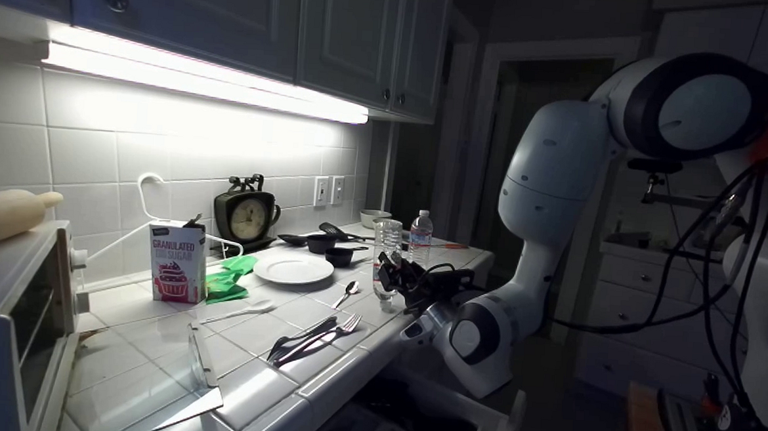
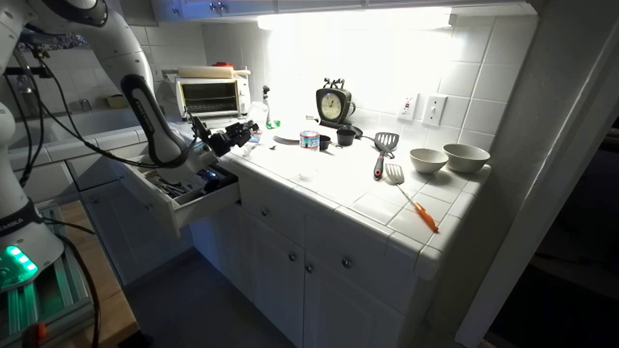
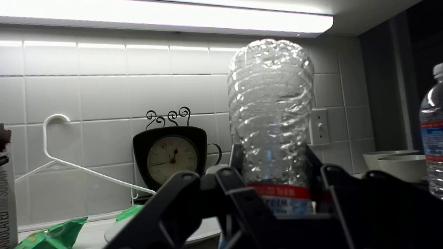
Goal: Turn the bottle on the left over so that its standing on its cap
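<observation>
Arching down from 2 o'clock in an exterior view, the arm point(image 1: 550, 175) bends low, gripper point(image 1: 391, 275) aimed toward 10 o'clock at the front edge of the counter point(image 1: 336, 378). Jaws clasp the clear bottle point(image 3: 271, 100) from both sides in the wrist view. Bottle sits inverted between them, base toward 12 o'clock, cap point(image 1: 386, 305) toward 6; cannot tell whether cap touches counter

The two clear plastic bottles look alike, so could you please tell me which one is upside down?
It is the held bottle, gripped by the pincer: its neck points down, whereas the free-standing bottle is upright, neck on top.
</observation>
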You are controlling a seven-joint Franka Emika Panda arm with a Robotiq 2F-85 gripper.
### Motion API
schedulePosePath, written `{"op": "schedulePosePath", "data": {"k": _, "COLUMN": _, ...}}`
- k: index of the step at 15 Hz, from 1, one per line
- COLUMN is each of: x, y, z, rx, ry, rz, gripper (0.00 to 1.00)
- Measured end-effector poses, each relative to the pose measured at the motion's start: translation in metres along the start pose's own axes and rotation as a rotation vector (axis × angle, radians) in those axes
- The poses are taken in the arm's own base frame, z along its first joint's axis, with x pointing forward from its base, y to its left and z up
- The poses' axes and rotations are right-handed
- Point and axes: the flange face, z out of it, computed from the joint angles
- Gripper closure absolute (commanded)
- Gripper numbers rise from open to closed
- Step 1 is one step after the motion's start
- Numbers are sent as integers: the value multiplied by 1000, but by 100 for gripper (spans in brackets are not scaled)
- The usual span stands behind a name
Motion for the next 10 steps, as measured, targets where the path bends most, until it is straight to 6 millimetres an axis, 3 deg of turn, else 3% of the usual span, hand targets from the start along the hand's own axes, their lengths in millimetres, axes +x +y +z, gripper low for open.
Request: {"op": "schedulePosePath", "data": {"k": 10, "x": 3, "y": 3, "z": -7, "rx": -60, "ry": -59, "rz": -33, "gripper": 84}}
